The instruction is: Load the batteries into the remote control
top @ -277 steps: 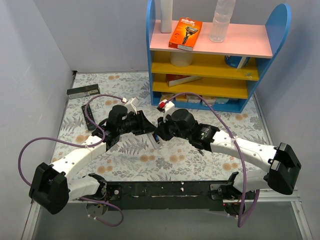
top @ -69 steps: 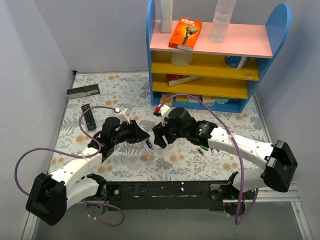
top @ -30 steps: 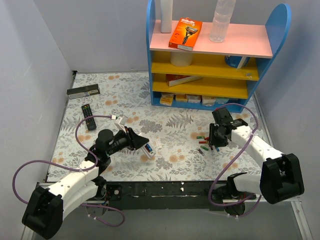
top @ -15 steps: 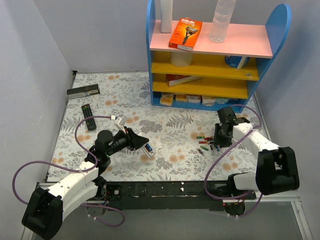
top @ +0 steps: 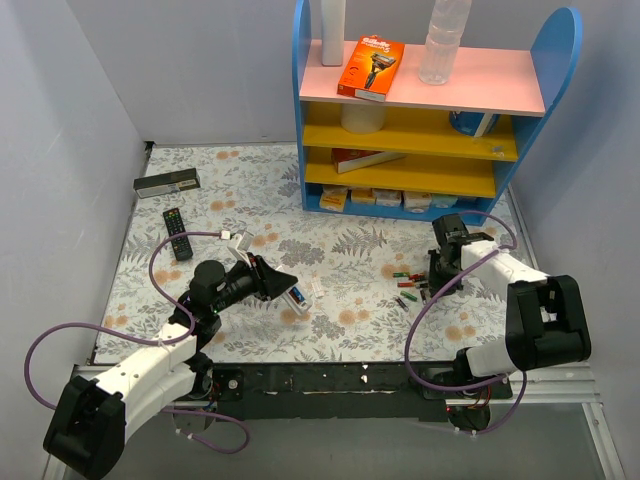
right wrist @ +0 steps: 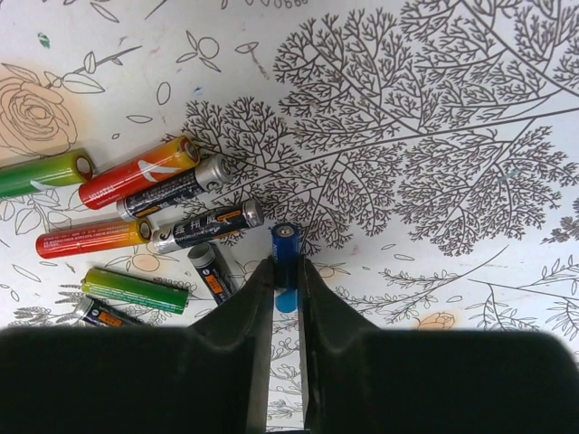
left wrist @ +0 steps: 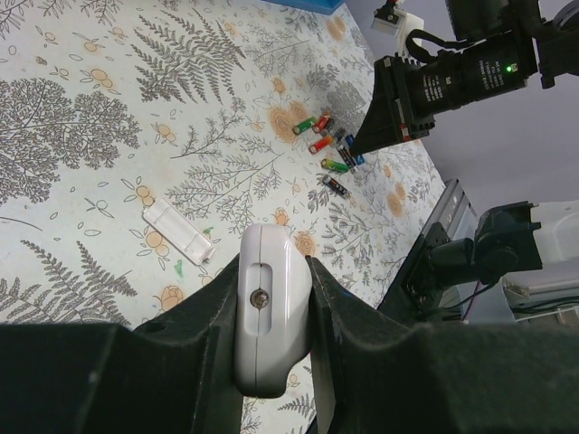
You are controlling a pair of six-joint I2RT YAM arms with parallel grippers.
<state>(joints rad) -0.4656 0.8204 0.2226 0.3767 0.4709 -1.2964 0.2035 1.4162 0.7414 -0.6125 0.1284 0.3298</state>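
2 grips: left claw (left wrist: pixel 271 264) on remote control (left wrist: pixel 269 330), right claw (right wrist: pixel 285 268) on blue battery (right wrist: pixel 285 242), lengthwise.

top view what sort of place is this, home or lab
Probably a staged lab bench: plain grey panels box in a floral-clothed table, with a bright shelf of props.

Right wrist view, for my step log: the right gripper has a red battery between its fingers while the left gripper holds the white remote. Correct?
Not quite. The right gripper has a blue battery between its fingers, not a red one; the right wrist view shows it. The left gripper does hold the white remote.
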